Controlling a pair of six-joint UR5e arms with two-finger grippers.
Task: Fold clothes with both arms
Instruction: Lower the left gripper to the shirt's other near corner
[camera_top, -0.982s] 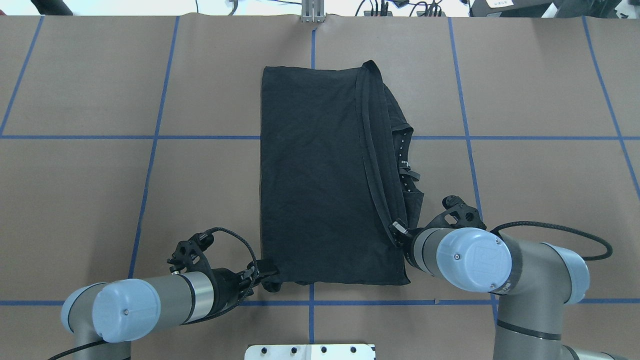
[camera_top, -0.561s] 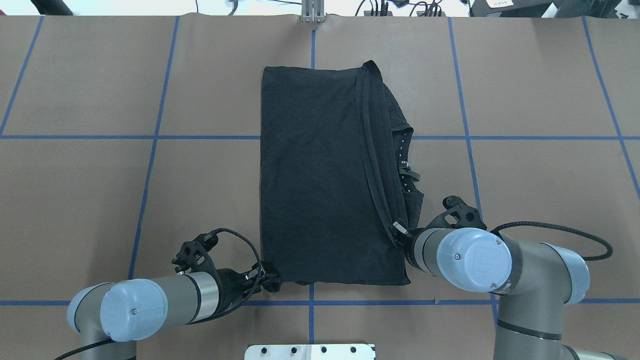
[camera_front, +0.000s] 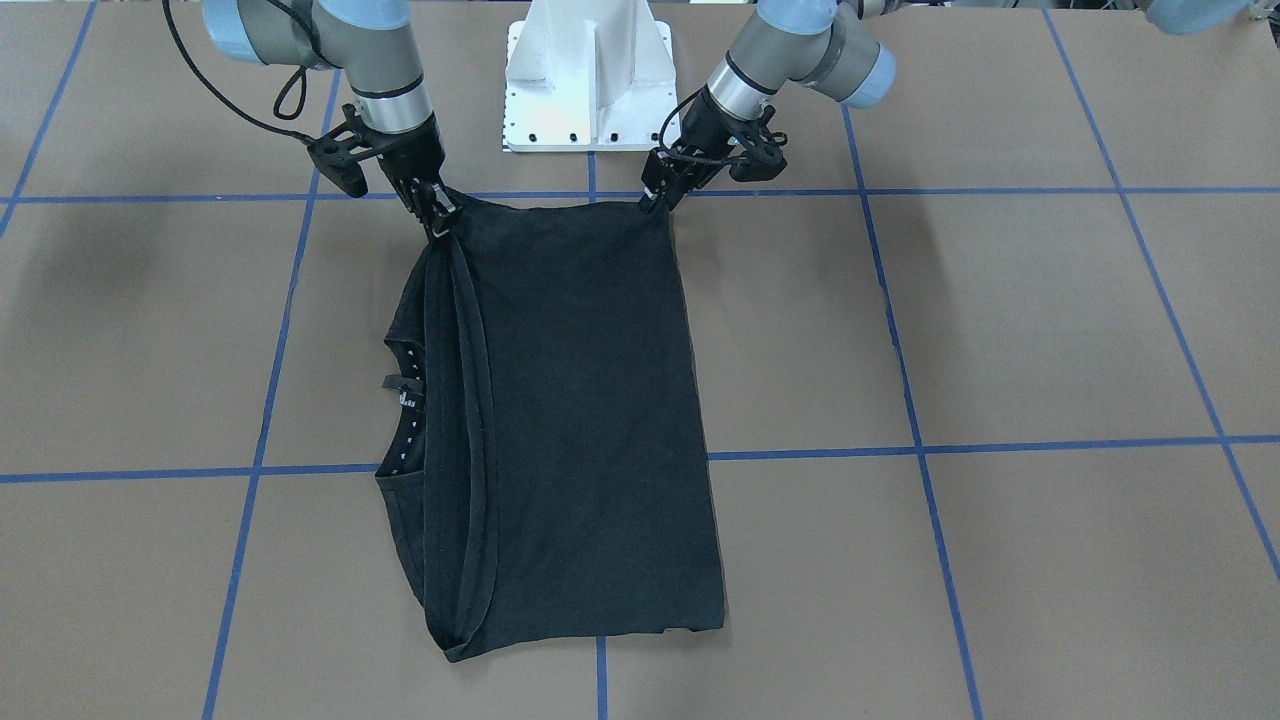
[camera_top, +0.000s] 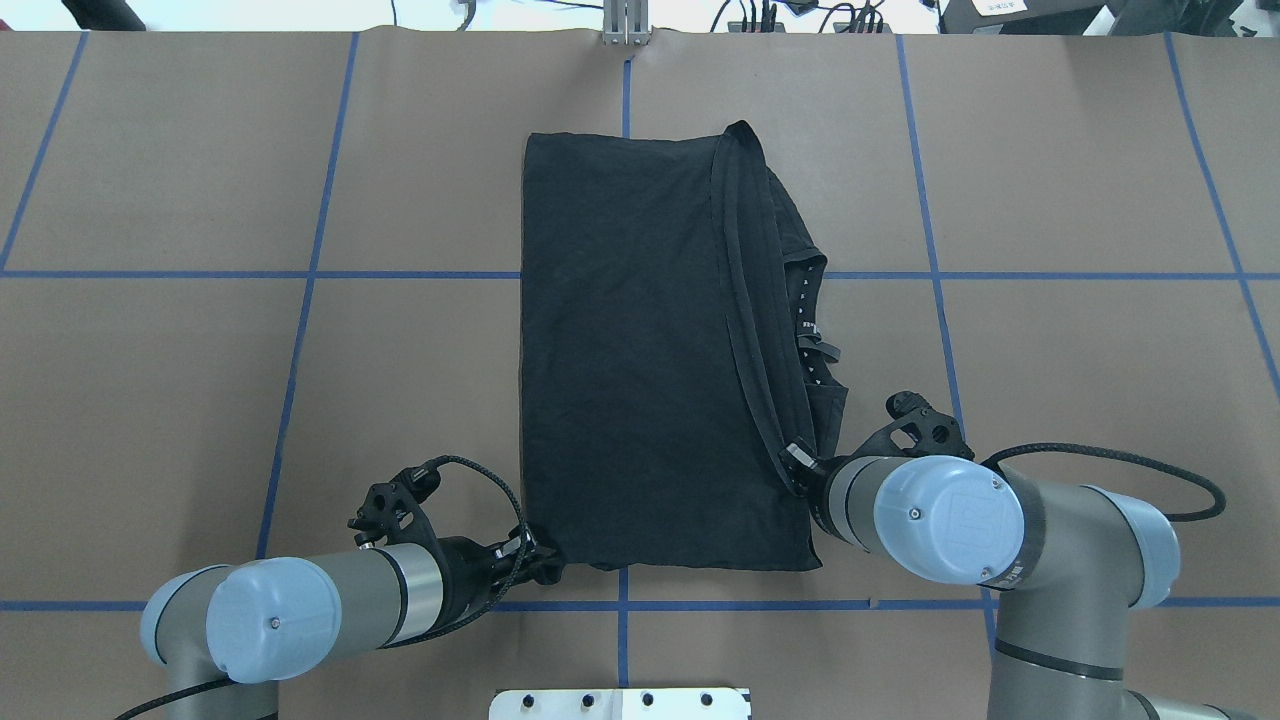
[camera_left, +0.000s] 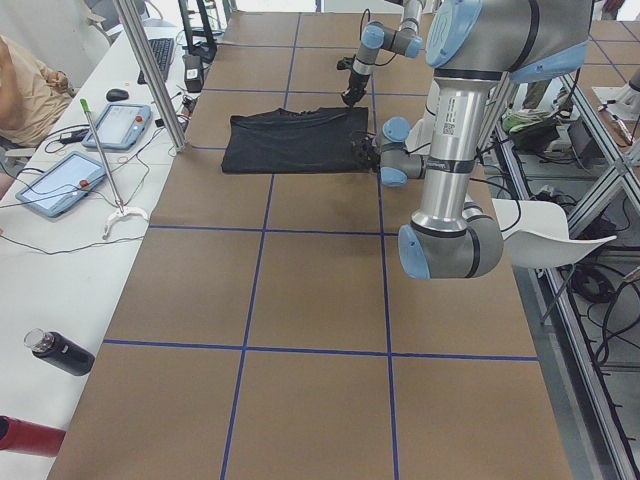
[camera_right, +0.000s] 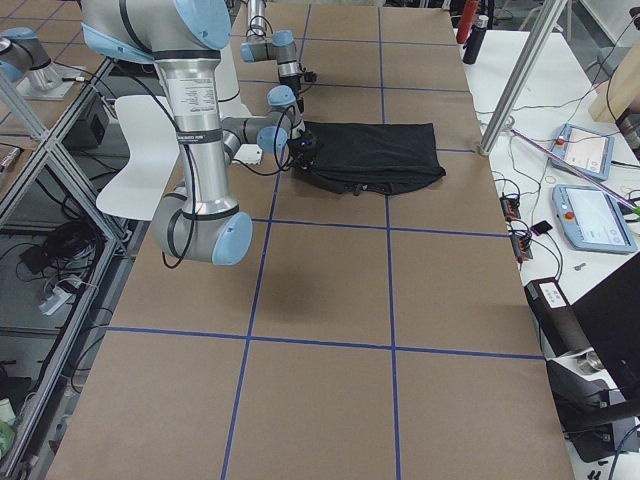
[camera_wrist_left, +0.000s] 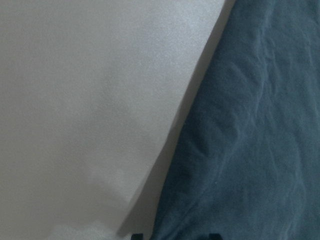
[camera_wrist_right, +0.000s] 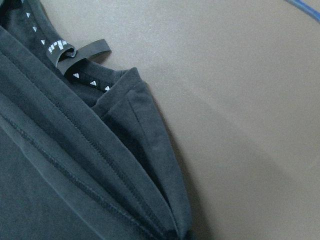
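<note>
The brown tabletop (camera_top: 150, 400) is marked off in big squares by blue tape lines (camera_top: 300, 330). The two arms come in low from the robot's edge. The left arm (camera_top: 330, 600) lies almost flat along that edge, and the right arm (camera_top: 1000, 530) is bent in from the other side.

Between them the black T-shirt (camera_top: 630, 350) lies in the middle of the tabletop. It is folded into a long rectangle that runs from close to the robot's edge out toward the far edge. Its long side on the robot's left is a clean straight fold. On the robot's right the layered hems curve along the length, and the collar (camera_top: 805, 300) and part of a sleeve stick out past them.

The white base (camera_front: 590, 80) stands at the robot's edge, just behind the shirt's short end.

The left pincer (camera_top: 540, 562) is closing on the shirt's corner nearest that arm, and the cloth bunches into a small point there. The right pincer (camera_front: 438, 215) is clamped on the opposite near corner, where the stacked hems run together.

From the right wrist view, a small loop label (camera_wrist_right: 75, 50) with white lettering curls up at the collar. A row of tiny white triangles runs along the neck tape beside it.
</note>
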